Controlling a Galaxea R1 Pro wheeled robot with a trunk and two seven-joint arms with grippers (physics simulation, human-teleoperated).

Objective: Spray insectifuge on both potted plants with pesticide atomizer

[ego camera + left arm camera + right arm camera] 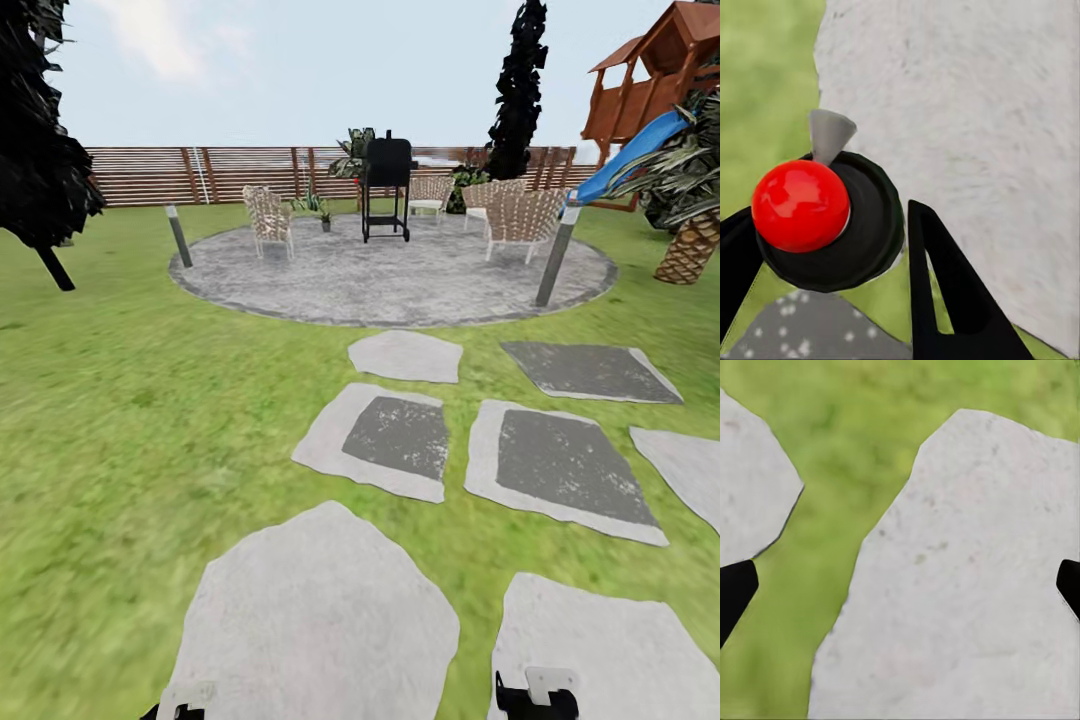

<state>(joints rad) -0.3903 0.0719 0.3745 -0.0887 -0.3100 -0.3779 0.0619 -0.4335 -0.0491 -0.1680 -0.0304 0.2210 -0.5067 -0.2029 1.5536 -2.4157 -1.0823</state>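
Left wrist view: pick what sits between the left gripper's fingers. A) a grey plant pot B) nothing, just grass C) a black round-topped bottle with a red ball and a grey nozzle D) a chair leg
C: the pesticide atomizer, black with a red ball and a grey cone nozzle, sits between the dark fingers of the left gripper, above a pale stepping slab and grass.

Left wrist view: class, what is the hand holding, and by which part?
The left hand grips the pesticide atomizer by its round black body, below the red top.
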